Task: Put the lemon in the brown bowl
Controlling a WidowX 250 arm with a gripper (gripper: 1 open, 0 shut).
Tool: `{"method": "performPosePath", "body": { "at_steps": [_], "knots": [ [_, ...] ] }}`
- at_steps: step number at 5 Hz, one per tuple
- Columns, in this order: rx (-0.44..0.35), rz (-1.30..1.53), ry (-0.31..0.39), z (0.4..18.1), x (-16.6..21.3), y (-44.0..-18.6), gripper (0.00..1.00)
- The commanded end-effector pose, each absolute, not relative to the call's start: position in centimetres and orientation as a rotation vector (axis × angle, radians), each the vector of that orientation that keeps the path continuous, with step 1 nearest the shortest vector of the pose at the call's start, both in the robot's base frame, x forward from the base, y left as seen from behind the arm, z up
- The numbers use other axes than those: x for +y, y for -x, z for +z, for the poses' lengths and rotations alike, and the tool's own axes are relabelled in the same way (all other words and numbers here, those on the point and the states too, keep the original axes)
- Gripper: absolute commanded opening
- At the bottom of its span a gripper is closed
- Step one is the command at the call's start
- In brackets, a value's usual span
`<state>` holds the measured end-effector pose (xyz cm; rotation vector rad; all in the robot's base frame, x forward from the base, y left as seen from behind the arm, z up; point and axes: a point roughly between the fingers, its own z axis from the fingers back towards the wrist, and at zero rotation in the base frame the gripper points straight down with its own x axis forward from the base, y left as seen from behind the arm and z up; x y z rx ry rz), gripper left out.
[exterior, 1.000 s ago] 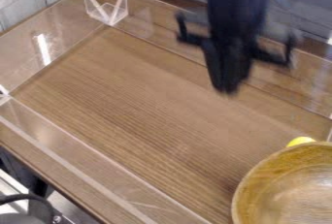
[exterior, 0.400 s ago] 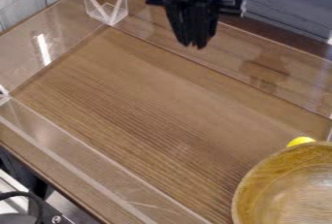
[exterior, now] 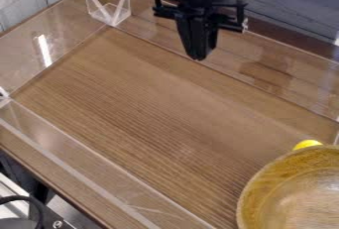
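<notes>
The brown bowl (exterior: pixel 294 190) sits at the lower right corner, partly cut off by the frame's edge. Just behind its far rim the lemon (exterior: pixel 306 146) peeks out as a small yellow lump on the table; most of it is hidden by the rim. My black gripper (exterior: pixel 199 54) hangs at the top centre, pointing down over the far part of the wooden table, well away from both. Its fingers are pressed together and hold nothing.
The wooden tabletop (exterior: pixel 159 124) is fenced by low clear acrylic walls (exterior: pixel 66 139). A clear folded stand (exterior: pixel 106 7) sits at the back left corner. A wall of grey planks runs behind the table.
The gripper has swung from right of centre to the upper centre, away from the bowl, and then sunk slightly. Bowl and lemon have stayed put.
</notes>
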<state>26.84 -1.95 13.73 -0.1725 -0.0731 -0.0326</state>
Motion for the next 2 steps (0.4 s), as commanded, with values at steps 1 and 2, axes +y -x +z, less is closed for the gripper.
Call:
{"method": "performPosePath", "body": {
  "at_steps": [1, 2],
  "knots": [
    [-0.111, -0.058, 0.168, 13.97, -1.6, -27.86, 0.0],
    [-0.109, -0.08, 0.171, 13.18, -1.67, -28.24, 0.0]
  ]
}}
